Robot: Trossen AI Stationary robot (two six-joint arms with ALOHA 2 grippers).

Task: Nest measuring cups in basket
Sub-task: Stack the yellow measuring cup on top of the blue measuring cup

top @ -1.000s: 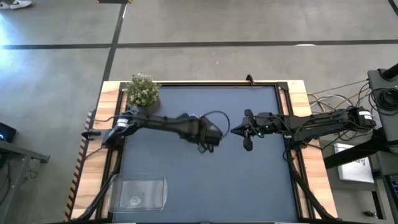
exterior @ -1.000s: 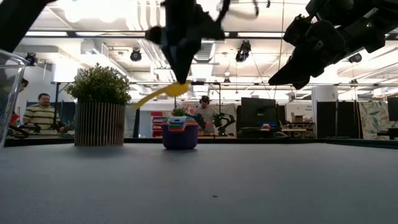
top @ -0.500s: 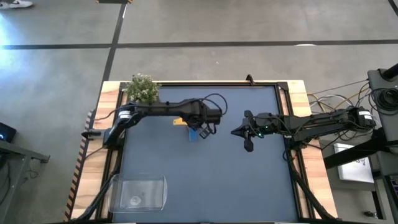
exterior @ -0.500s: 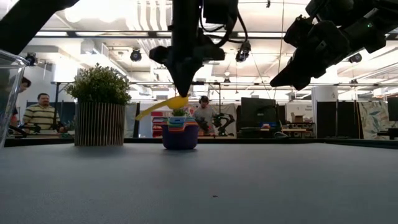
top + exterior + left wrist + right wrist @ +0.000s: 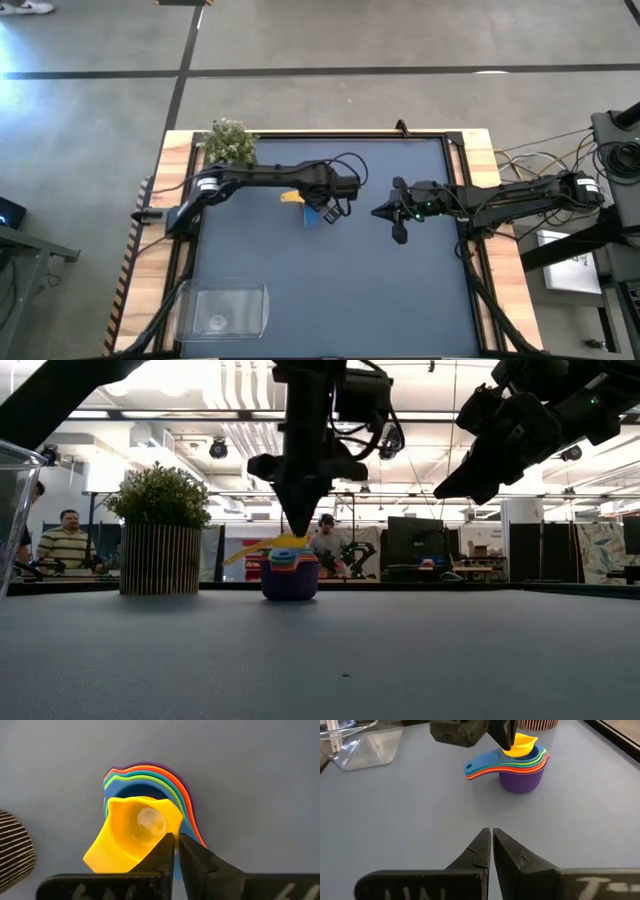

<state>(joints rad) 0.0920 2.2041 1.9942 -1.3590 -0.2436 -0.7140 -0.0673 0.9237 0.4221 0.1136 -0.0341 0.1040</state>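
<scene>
Left end effector (image 5: 176,845): fingers pinched on the yellow cup (image 5: 132,832), directly above the stacked cups (image 5: 520,767).
Stack: on the counter (image 5: 330,280), 12 o'clock of centre.
Basket (image 5: 222,308): 7 o'clock corner.
Right end effector (image 5: 491,842): closed, empty, 3 o'clock of the stack.

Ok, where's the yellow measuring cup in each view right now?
High view: yellow measuring cup under the left gripper.
Low view: atop the nested stack.
Left wrist view: centre, tilted.
Right wrist view: upper right.
Shared landmark: potted plant.
</scene>
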